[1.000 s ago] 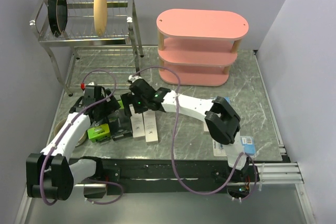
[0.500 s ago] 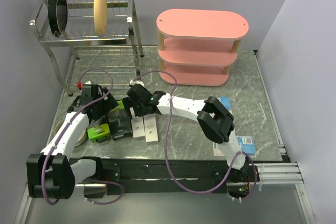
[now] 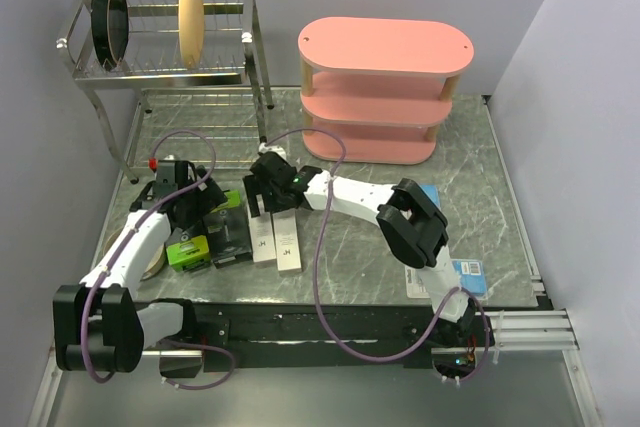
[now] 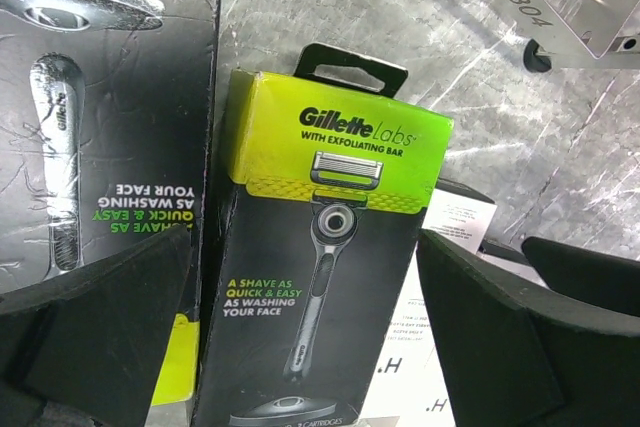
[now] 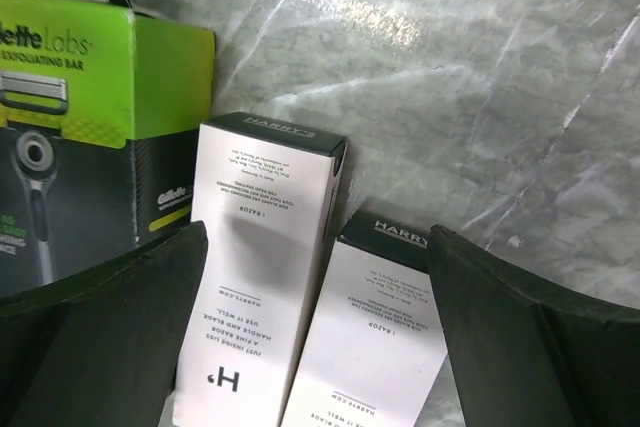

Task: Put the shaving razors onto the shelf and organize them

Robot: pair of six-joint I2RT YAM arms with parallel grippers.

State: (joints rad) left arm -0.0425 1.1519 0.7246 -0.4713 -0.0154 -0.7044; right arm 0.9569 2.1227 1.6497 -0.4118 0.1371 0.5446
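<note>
Two black-and-lime-green razor boxes (image 3: pixel 190 249) (image 3: pixel 230 237) lie flat at the left front. My left gripper (image 3: pixel 190 209) hovers open just above them. In the left wrist view one green box (image 4: pixel 320 277) sits between the wide-apart fingers (image 4: pixel 100 332), and the other box (image 4: pixel 90 117) is at the left. Two slim white razor boxes (image 3: pixel 262 239) (image 3: pixel 288 245) lie beside them. My right gripper (image 3: pixel 265 195) is open over their far ends, and both white boxes (image 5: pixel 255 267) (image 5: pixel 375 337) show between its fingers (image 5: pixel 530 337). Two blue blister packs (image 3: pixel 430 195) (image 3: pixel 465 277) lie at the right. The pink shelf (image 3: pixel 385 47) stands at the back.
A metal dish rack (image 3: pixel 165 72) holding black pans and a tan plate stands at the back left. A tan bowl (image 3: pixel 155 259) sits by the left arm. The right arm stretches across the table's middle, with cables looping over it.
The right arm's elbow has swung left and its gripper has shifted slightly over the white boxes. The left gripper has drifted a little left. Both stay open.
</note>
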